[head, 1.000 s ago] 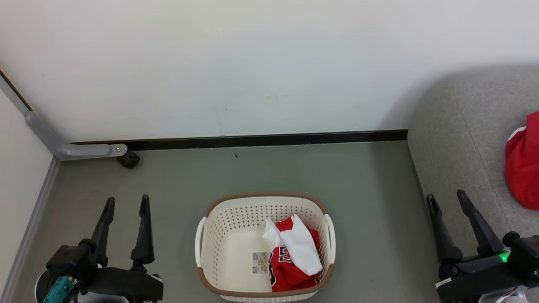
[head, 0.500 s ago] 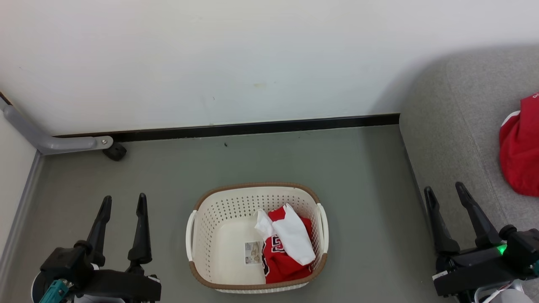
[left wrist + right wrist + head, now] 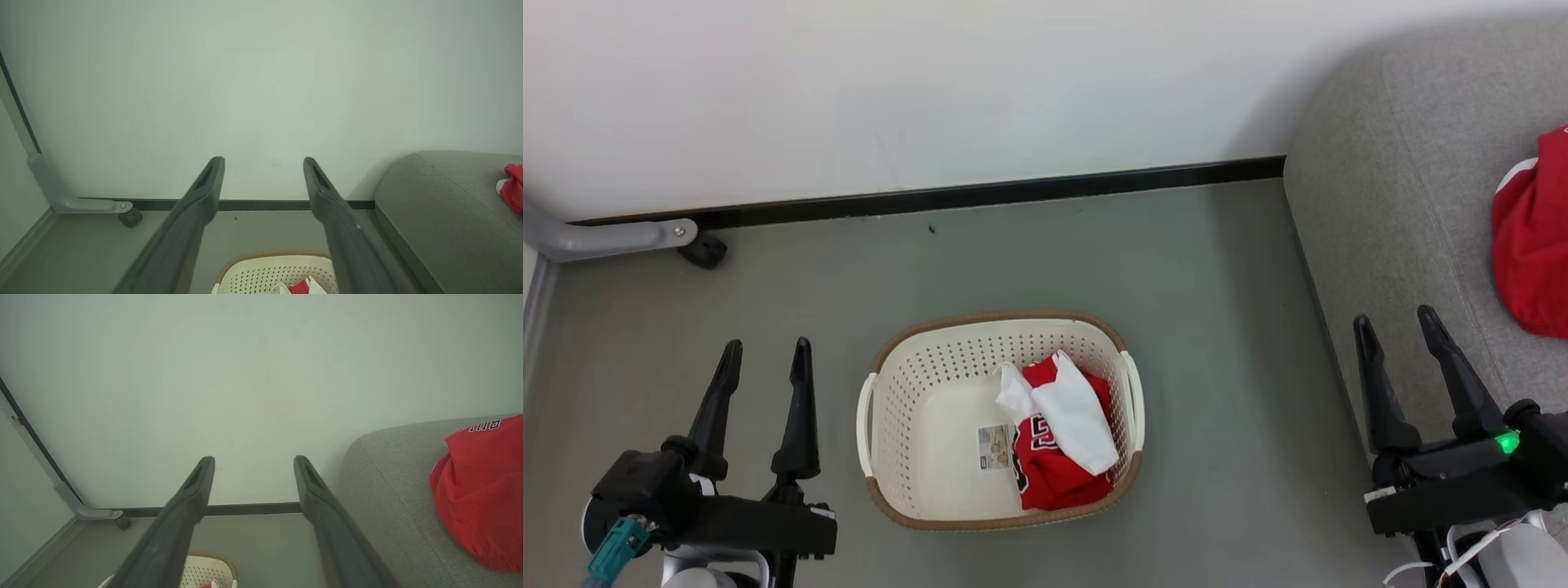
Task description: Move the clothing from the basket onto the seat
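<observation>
I have my left gripper (image 3: 768, 345) hanging just left of the basket (image 3: 1005, 317), fingers spread wide and empty; my right gripper (image 3: 1394, 318) sits well right of it, likewise gaping, holding nothing

Perforated smooth plastic basket (image 3: 882, 425) with woven-look rim, soft red cloth clothing (image 3: 1054, 469), matt grey fabric seat (image 3: 1388, 212)

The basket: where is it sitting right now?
In the head view the basket stands on the floor, low and central, between the left end effector and right end effector, the seat to its right.
</observation>
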